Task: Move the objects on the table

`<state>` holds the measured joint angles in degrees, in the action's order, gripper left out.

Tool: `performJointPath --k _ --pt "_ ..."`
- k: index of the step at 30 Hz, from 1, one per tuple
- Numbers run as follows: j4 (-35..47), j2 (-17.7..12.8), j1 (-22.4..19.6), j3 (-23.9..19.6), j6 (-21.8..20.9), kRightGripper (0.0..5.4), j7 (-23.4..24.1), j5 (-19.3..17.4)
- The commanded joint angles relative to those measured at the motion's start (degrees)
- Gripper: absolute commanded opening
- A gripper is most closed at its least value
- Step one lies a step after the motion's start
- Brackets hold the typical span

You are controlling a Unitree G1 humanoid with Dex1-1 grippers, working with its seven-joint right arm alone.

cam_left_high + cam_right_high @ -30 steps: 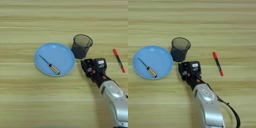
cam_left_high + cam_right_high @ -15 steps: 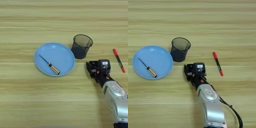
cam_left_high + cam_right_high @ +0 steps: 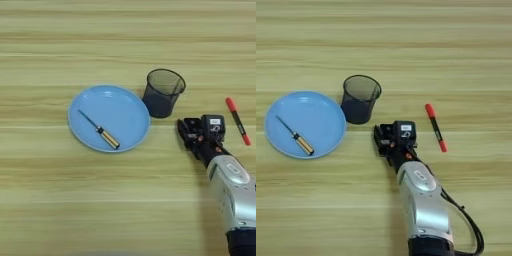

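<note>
- I see the screwdriver [image 3: 99,131] lying in the blue plate [image 3: 127,102] on the table [image 3: 60,200].
- My right gripper [image 3: 390,141] sits beside the mesh cup [image 3: 163,93]; I can't tell its grip.

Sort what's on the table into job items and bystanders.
Job, likely:
screwdriver, lying in the blue plate

Seemingly just lying about:
black mesh cup
red marker
</note>
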<state>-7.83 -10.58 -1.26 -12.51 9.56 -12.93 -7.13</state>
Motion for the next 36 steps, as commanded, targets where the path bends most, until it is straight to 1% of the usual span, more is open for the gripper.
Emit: performJointPath --k 1,8,13,14,17,18,19,21,23,25,30,36 --pt "-2.5 -1.7 -4.1 -0.9 -2.3 2.47 0.6 -0.3" --pt "-8.1 -2.2 -6.1 -1.3 -4.7 2.47 0.7 -0.2" --pt "-9.3 -2.1 -6.5 -1.0 -6.0 2.47 1.2 0.3" --pt "-9.1 -2.0 -6.5 -0.9 -6.3 2.76 1.3 0.4" --pt "-8.3 -1.7 -6.4 -0.5 -6.7 3.05 1.5 0.7" --pt "-8.0 -1.7 -6.4 -0.3 -6.8 3.05 1.7 0.8" --pt "-7.8 -1.6 -6.4 -0.2 -7.1 3.24 1.9 0.9" --pt "-6.9 -1.5 -6.3 0.0 -7.5 3.35 2.2 1.0" --pt "-6.1 -1.3 -6.3 0.2 -7.5 3.64 2.3 1.1" --pt "-5.6 -1.2 -6.3 0.4 -7.4 3.76 2.4 1.2" --pt "-6.3 -1.4 -7.2 0.5 -7.6 4.44 2.7 1.2" --pt "-3.7 -1.7 -7.0 0.3 -7.5 5.15 3.1 1.0"
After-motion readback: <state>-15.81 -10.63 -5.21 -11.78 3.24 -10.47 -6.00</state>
